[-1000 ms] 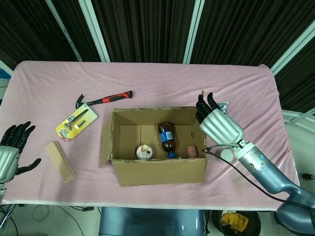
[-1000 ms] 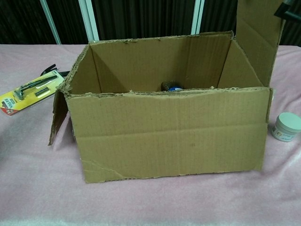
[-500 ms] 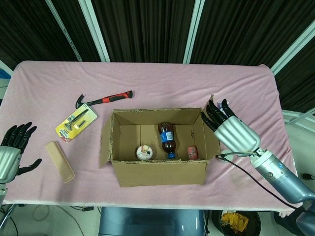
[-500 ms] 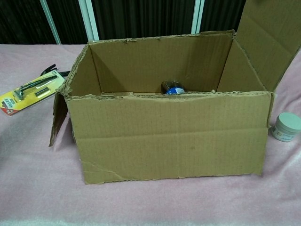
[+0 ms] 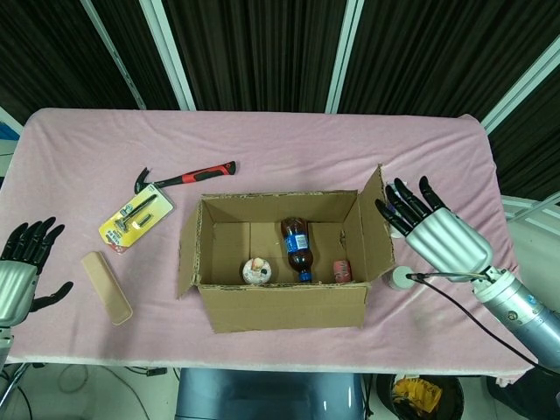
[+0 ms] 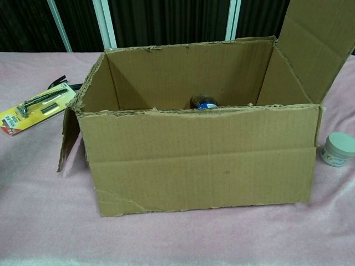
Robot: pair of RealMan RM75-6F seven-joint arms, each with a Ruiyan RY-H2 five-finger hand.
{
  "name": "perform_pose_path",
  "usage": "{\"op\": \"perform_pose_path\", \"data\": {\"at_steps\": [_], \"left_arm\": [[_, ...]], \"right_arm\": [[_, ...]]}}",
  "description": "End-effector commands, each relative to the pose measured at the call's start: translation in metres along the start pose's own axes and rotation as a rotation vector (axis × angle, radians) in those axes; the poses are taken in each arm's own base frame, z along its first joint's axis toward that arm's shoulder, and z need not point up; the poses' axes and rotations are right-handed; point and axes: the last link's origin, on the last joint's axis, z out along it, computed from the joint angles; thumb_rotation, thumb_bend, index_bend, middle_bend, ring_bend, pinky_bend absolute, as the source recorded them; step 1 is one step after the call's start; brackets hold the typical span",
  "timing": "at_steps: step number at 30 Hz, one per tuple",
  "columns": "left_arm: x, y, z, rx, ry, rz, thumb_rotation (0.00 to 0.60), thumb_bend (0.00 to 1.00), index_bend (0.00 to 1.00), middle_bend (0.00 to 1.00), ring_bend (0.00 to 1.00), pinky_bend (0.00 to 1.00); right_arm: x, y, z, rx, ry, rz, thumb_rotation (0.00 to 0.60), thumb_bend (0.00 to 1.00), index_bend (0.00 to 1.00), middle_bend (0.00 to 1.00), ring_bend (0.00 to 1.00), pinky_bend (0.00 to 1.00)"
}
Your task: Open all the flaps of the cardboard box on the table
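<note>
The cardboard box (image 5: pixel 284 267) sits in the middle of the table (image 5: pixel 262 149), which is covered with a pink cloth, and its top stands open. The right hand (image 5: pixel 435 229) hovers just beside the box's right end, palm down, its fingers (image 5: pixel 395 210) spread apart and holding nothing; their tips point at the right flap (image 5: pixel 376 223), which stands up and leans outward toward them, close by, though whether they touch it cannot be told. In the chest view that flap (image 6: pixel 316 47) rises tilted above the box's right corner. The left flap (image 5: pixel 187 254), on the far side of the box from those fingers, hangs folded outward and down. Inside the box lie a bottle (image 5: pixel 298 248) with a blue label, a small round tin (image 5: pixel 256 271) and a small can (image 5: pixel 342 270). A small white jar (image 6: pixel 338 149) stands on the table just under the right hand's wrist side, near the box's right wall. The left hand (image 5: pixel 19 271) hangs at the table's left edge, well apart from the box, with its fingers (image 5: pixel 33 238) spread and empty. Near those fingers lies a flat tan block (image 5: pixel 106 287), and beyond it a yellow packaged tool (image 5: pixel 136 219) and a hammer (image 5: pixel 184 178) with a red and black handle.
</note>
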Motion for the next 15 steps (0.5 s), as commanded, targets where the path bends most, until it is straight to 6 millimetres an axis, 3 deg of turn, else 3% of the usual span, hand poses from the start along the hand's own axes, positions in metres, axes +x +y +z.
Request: {"op": "perform_pose_path", "data": {"at_steps": [1, 15], "left_arm": [[0.0, 0.0, 0.0, 0.002, 0.002, 0.003, 0.6, 0.17, 0.0, 0.0, 0.0, 0.0], [-0.001, 0.001, 0.0, 0.001, 0.006, 0.013, 0.6, 0.17, 0.0, 0.0, 0.0, 0.0]], "right_arm": [[-0.006, 0.002, -0.006, 0.001, -0.017, -0.011, 0.6, 0.3, 0.05, 0.11, 0.06, 0.22], [-0.038, 0.007, -0.04, -0.019, -0.135, -0.019, 0.6, 0.3, 0.06, 0.11, 0.06, 0.22]]}}
